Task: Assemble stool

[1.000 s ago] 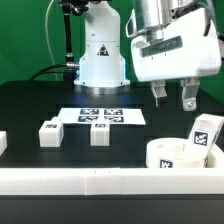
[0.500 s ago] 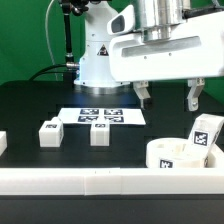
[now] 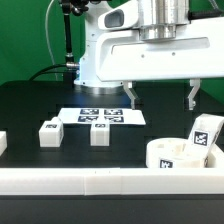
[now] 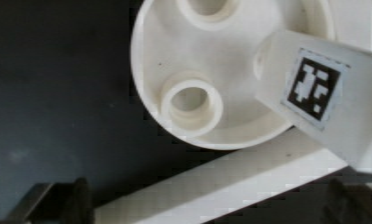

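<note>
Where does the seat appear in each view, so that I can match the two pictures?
Exterior view: the seat lies low at the exterior view's right, just behind the rail.
Wrist view: the seat fills much of the picture, holes showing.
Shared landmark: the tagged leg at the seat's edge; in the wrist view this leg covers part of the seat.

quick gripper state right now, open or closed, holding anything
Gripper: open, jaws spread wide, holding nothing.
</note>
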Controlling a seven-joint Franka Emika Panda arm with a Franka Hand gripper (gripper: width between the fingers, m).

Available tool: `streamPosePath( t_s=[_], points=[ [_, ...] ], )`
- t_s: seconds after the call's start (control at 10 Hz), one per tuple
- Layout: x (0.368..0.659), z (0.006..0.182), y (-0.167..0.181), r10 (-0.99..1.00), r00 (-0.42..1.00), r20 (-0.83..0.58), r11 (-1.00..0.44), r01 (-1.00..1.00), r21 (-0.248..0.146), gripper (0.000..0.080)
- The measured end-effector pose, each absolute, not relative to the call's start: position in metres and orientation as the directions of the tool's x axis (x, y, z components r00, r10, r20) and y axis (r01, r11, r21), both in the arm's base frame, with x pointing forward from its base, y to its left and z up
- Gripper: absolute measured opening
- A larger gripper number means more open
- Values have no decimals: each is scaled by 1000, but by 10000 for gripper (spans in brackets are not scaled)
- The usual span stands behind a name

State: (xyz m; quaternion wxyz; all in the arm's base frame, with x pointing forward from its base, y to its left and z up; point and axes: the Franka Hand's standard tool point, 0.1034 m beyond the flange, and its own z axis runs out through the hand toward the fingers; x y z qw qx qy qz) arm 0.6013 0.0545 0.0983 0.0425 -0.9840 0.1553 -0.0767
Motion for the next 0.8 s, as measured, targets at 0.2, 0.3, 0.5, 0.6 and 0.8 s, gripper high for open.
streamPosePath(
  t_s=[0.2,0.3,0.5,0.6,0.8],
  points=[
    [599,95,45,-104,979,176,-994,-96,-52,649],
    [594,89,33,-59,977,205,-998,-56,-23,649],
    [580,78,-3,-6,974,228,-1000,-13,27,649],
    [579,76,-22,2,971,240,-999,-9,46,649],
    [579,75,-28,-18,971,236,-999,-29,41,649]
  ],
)
